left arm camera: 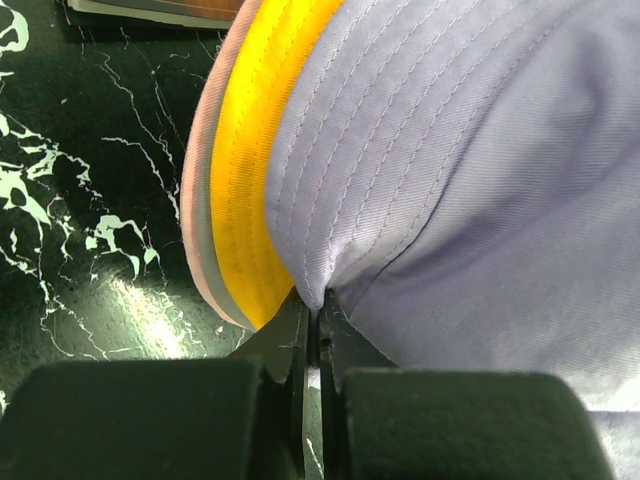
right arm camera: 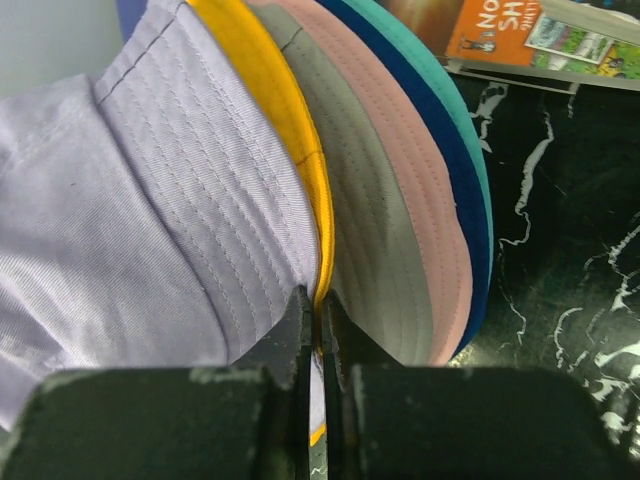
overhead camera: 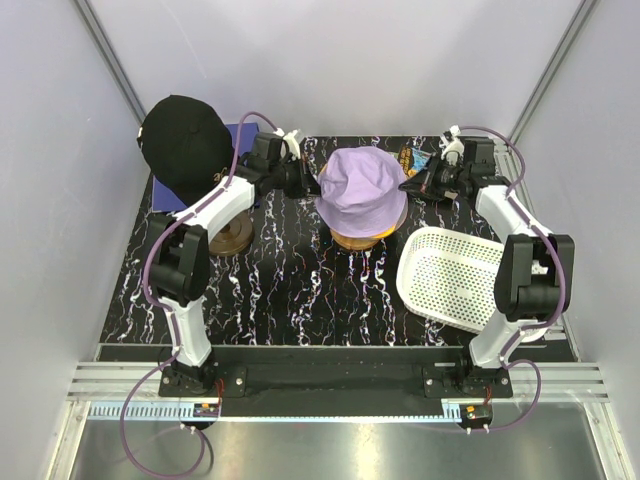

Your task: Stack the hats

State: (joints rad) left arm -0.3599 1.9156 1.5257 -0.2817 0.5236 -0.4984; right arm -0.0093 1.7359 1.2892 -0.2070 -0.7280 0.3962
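Note:
A lavender bucket hat tops a stack of hats at the table's middle. Under it the wrist views show brims of an orange-yellow hat, a pink one, a blue one and a teal one. My left gripper is shut on the lavender hat's left brim, with the yellow brim just beside its jaws. My right gripper is shut on the right brim, pinching lavender cloth and the yellow edge together. A black baseball cap sits raised at the back left.
A white perforated basket lies at the right, near the right arm. A colourful booklet lies behind the right gripper. A round wooden base stands by the left arm. A tan base shows under the stack.

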